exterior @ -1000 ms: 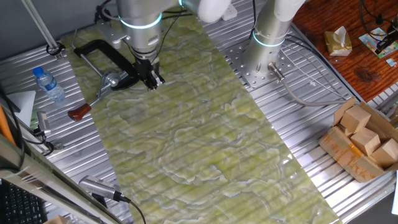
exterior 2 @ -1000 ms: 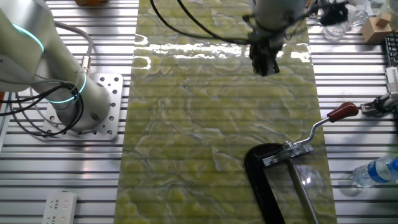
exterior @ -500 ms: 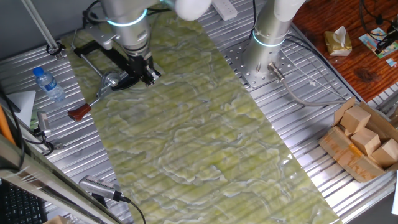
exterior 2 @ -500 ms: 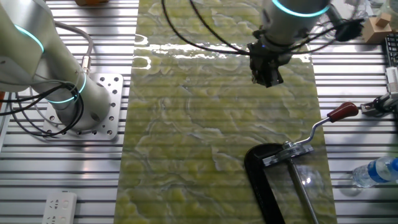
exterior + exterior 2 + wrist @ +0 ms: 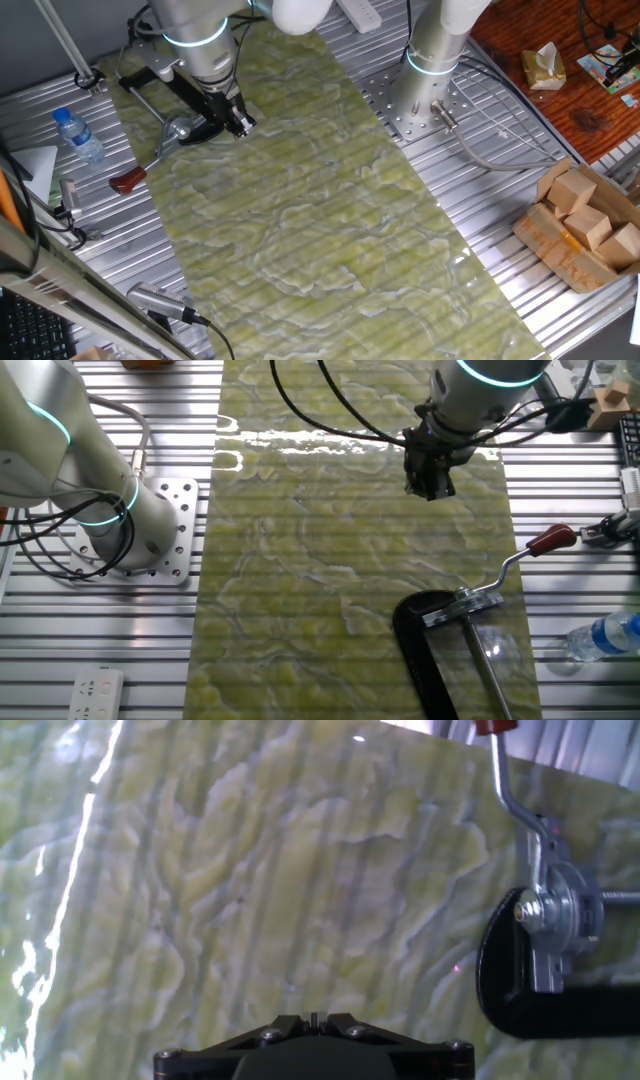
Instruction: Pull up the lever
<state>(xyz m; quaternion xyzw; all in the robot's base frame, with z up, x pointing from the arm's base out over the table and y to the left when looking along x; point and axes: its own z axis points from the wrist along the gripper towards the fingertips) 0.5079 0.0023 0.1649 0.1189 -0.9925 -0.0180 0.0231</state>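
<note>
The gripper point(image 5: 238, 124) hangs over the green mat point(image 5: 320, 200), just beside the round end of the black clamp point(image 5: 170, 85). Its 2 fingers point(image 5: 430, 478) sit close together with nothing between them, though the gap is too dark to see well. From the hand view, the closed black fingers show at the bottom, their tips meeting in the middle.

The lever point(image 5: 150, 160) sticks out from the clamp's silver joint and off the edge of the mat, onto the ribbed metal counter point(image 5: 110, 240). Its dark-red knob point(image 5: 128, 180) lies on the counter, away from the gripper. The gripper is not touching the lever. A water bottle point(image 5: 78, 135) stands on the counter near the clamp.
</note>
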